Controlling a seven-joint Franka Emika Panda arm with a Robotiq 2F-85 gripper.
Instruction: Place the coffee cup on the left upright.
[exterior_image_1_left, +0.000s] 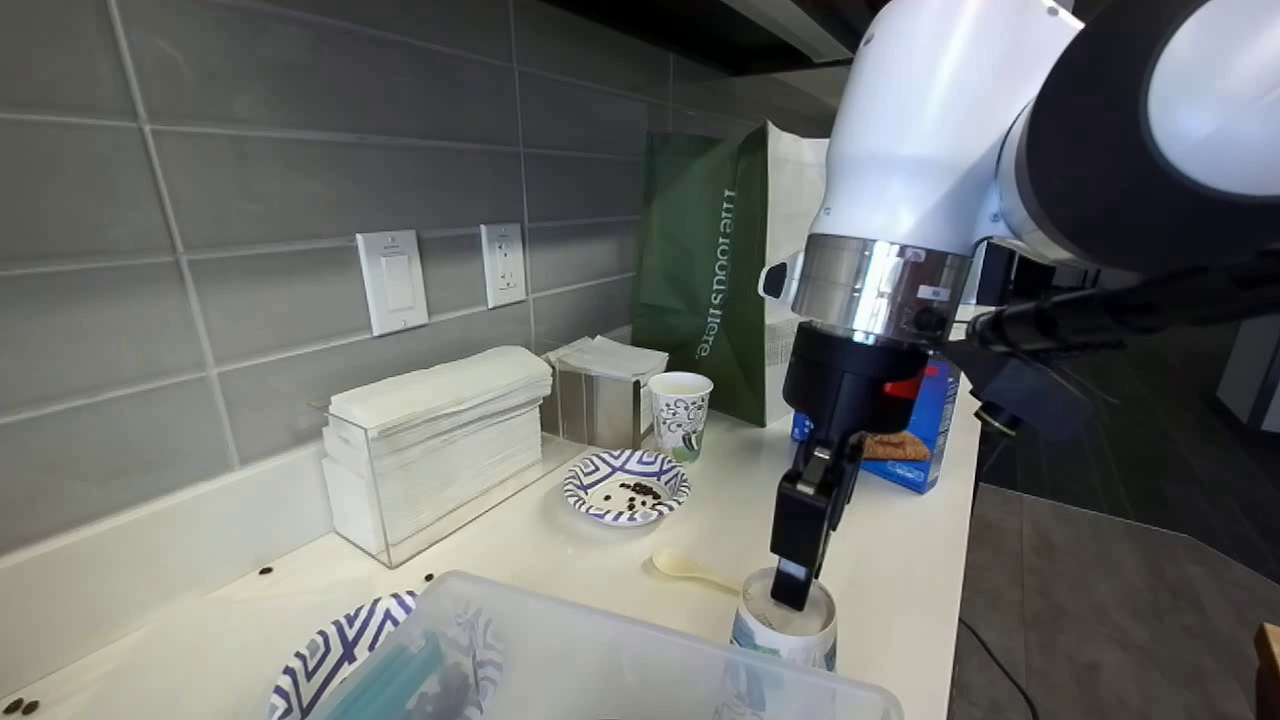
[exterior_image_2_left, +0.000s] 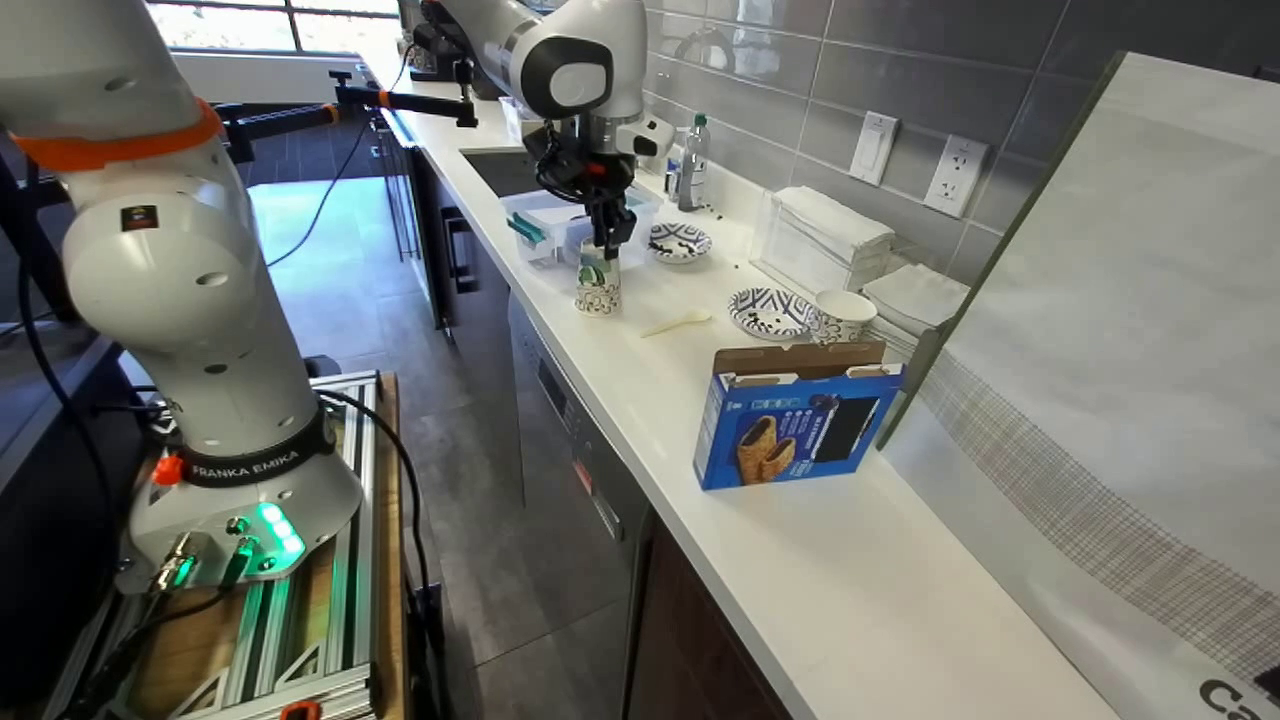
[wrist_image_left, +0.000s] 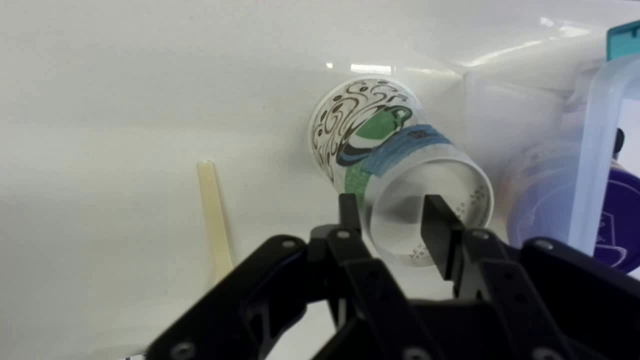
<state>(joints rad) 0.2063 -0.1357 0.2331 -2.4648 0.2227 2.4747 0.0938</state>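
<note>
The coffee cup (exterior_image_1_left: 775, 640) stands upside down on the counter, base up, in both exterior views (exterior_image_2_left: 598, 292). In the wrist view the cup (wrist_image_left: 377, 127) shows its swirl print, a green and blue patch, and its pale recessed base. My gripper (exterior_image_1_left: 793, 590) points down at the cup's base; it also shows in an exterior view (exterior_image_2_left: 612, 248). In the wrist view my gripper (wrist_image_left: 390, 212) is open, with a gap between the fingers. One finger is at the outside of the base's edge, the other is over the recessed base. I cannot tell whether they touch it.
A clear plastic bin (exterior_image_1_left: 600, 640) stands close beside the cup. A pale spoon (exterior_image_1_left: 695, 570) lies near it. A patterned bowl (exterior_image_1_left: 580, 490), an upright cup (exterior_image_1_left: 682, 405), napkin holders (exterior_image_1_left: 440, 450), a blue box (exterior_image_1_left: 930, 430) and a paper bag (exterior_image_1_left: 690, 260) stand further along the counter.
</note>
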